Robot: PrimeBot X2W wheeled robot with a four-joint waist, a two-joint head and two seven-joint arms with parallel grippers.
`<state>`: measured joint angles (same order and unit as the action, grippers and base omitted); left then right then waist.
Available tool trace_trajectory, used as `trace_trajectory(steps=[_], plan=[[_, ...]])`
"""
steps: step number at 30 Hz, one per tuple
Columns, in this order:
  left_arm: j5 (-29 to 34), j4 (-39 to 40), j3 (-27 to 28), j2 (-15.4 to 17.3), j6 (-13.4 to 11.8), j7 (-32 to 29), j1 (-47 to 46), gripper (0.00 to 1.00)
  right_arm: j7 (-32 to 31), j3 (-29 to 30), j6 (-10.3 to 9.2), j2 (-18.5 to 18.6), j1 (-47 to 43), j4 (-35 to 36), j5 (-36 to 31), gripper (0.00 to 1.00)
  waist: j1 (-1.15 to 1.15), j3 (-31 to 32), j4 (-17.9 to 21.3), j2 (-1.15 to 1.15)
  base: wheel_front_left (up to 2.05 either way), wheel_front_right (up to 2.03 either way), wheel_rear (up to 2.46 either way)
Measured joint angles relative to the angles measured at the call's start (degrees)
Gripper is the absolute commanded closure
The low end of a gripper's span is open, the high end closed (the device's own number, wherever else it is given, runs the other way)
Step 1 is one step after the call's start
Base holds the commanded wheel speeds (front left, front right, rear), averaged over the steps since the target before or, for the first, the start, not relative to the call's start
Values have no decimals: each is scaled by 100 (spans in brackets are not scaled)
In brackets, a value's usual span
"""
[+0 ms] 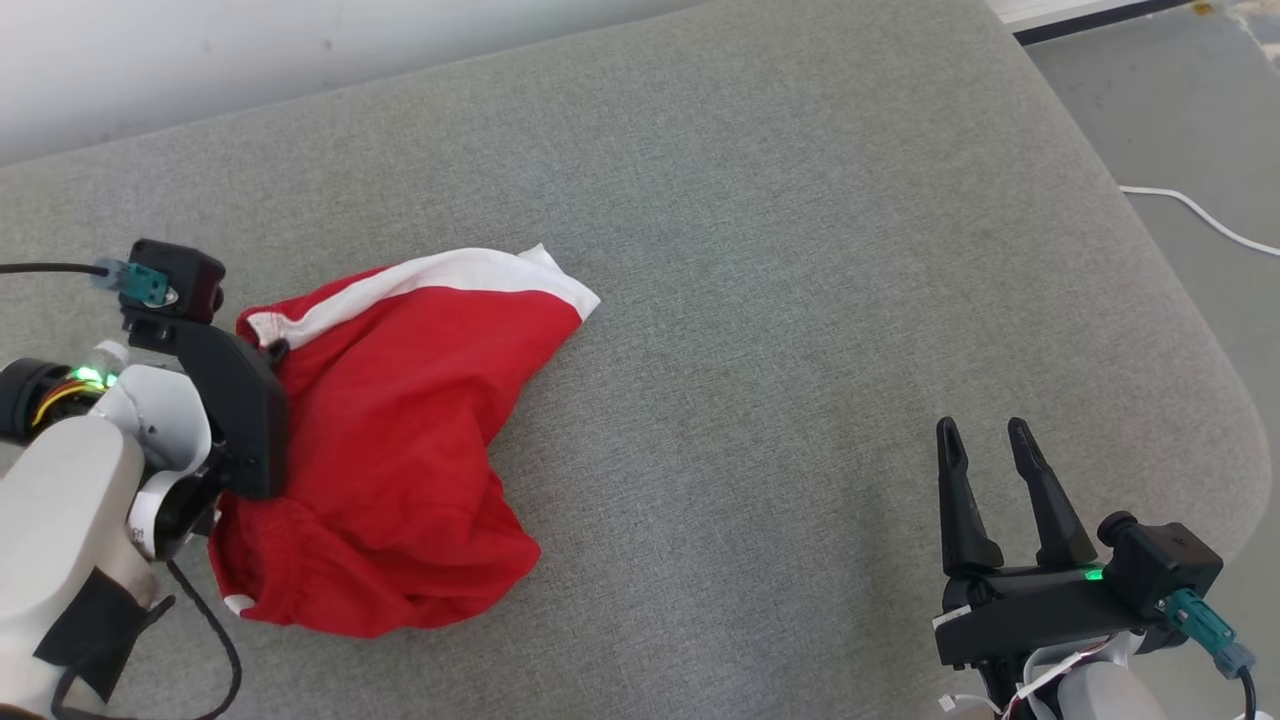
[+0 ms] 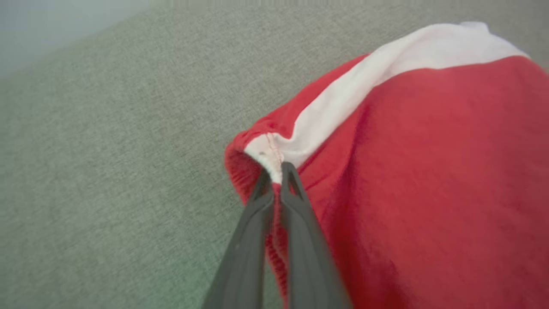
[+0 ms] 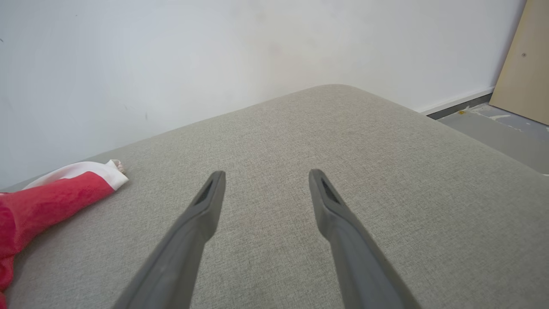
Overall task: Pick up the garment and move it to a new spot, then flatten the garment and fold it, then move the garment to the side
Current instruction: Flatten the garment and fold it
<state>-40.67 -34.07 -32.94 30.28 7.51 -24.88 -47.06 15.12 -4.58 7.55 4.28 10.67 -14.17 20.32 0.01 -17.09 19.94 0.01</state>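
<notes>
Item: red shorts [image 1: 400, 430], with a white side stripe and gathered elastic edging; lying crumpled on the left half of a grey fabric cushion [image 1: 750, 300]; one leg stretches up and to the right in the head view, ending in a white-banded hem; the bulk is heaped toward the near left edge.

Left gripper [image 2: 276, 169]: clenched; the two dark fingers are pinched together on the shorts' edge where the white stripe meets the gathered red band, with a sliver of white cloth caught between the tips; in the head view its black body overlaps the shorts' left side, and the pale forearm enters from the lower left.

Right gripper [image 1: 985, 430]: released; fingers spread apart with nothing between them; over bare cushion at the lower right, well apart from the shorts; whether the tips touch the fabric I cannot tell.

Surroundings: white wall [image 3: 214, 51] behind the cushion; grey floor [image 1: 1180, 100] beyond its right edge, with a white cable [image 1: 1200, 215] lying on it; pale wooden board [image 3: 523, 64] leaning at the far right of the right wrist view.
</notes>
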Motion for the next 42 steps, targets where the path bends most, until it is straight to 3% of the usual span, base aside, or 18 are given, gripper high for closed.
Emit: trace_trajectory(steps=[7,16,22,28,35,38,42], plan=[[376,332,38,35,1,1273,-675,100,0,63,0,-11,0,29,-20,0,0,6,1,0,0,0,0],[653,322,-20,-623,2,2262,-1903,100,0,140,0,-27,-6,32,-88,0,-1,168,-113,-1,0,0,0],[719,673,-196,-859,2,2671,-2052,100,0,199,0,14,-110,71,-170,0,-1,316,-325,-1,0,0,0],[530,1534,-245,-760,-255,2787,-905,100,0,252,0,55,-299,83,-179,0,-1,440,-659,-1,0,0,0],[292,2847,-482,-594,-914,2849,1174,100,0,299,0,152,-419,136,-230,0,-1,526,-1160,-1,0,0,0],[127,3026,-549,-597,-1114,3048,1992,100,0,286,0,205,-417,149,-238,0,-1,540,-1368,-1,0,0,0],[22,2809,-733,-655,-1196,3336,2835,100,0,250,0,258,-410,146,-266,0,-1,542,-1589,-1,0,0,0]])
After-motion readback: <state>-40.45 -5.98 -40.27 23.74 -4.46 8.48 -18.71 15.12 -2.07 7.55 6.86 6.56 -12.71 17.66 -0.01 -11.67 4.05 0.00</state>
